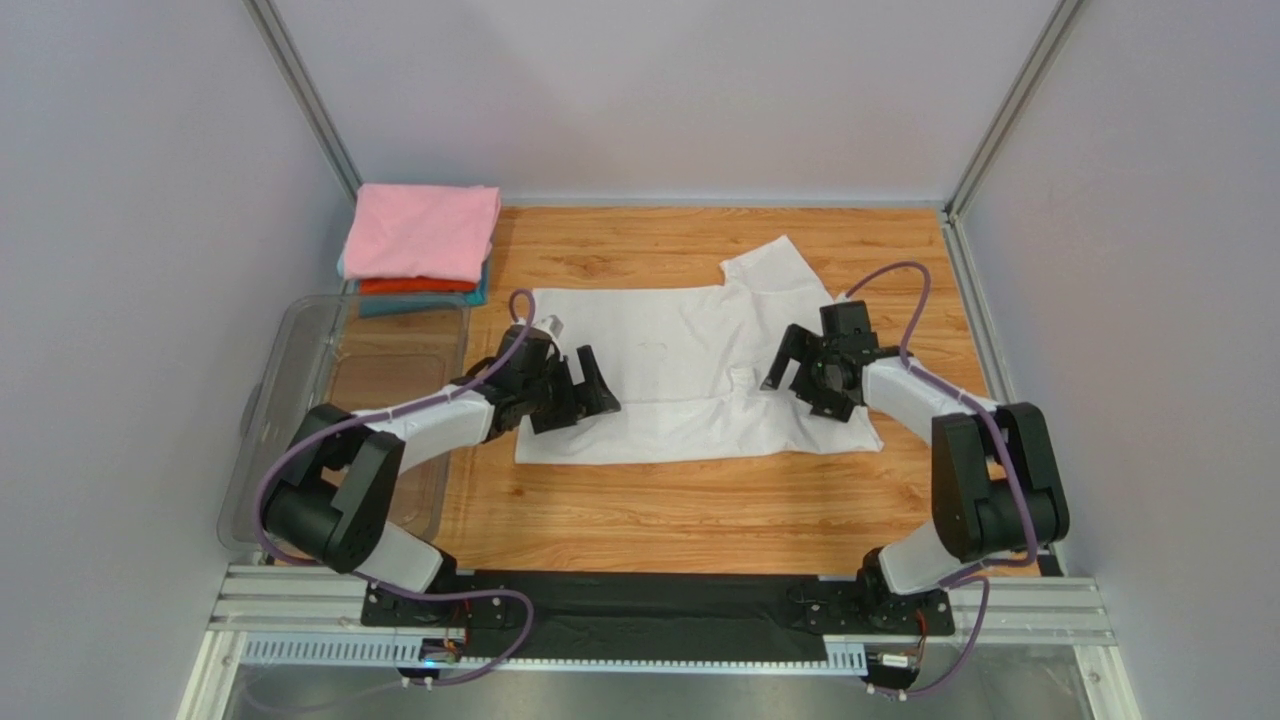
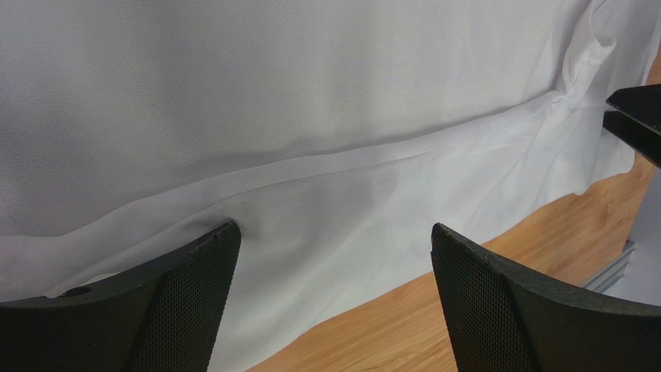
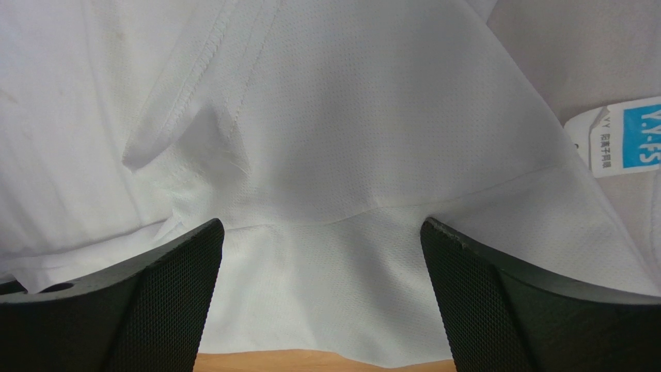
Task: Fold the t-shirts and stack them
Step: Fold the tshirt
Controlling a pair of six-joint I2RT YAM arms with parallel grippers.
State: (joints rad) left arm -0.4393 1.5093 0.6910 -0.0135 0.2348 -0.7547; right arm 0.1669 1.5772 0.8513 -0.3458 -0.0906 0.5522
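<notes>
A white t-shirt (image 1: 676, 368) lies spread on the wooden table, its near long side folded over the middle, one sleeve sticking out at the back right. My left gripper (image 1: 589, 393) is open over the shirt's near-left part; the left wrist view shows the folded edge (image 2: 349, 155) between its fingers (image 2: 194, 287). My right gripper (image 1: 801, 375) is open over the near-right part, by the collar. The right wrist view shows white cloth (image 3: 326, 139) and a light-blue neck label (image 3: 628, 139). A stack of folded pink (image 1: 424, 228), orange-red (image 1: 416, 285) and teal (image 1: 425, 305) tees sits at the back left.
A clear plastic bin (image 1: 349, 405) stands along the left side, beside the left arm. Grey walls and metal posts enclose the table. The metal rail with the arm bases (image 1: 661, 608) runs along the near edge.
</notes>
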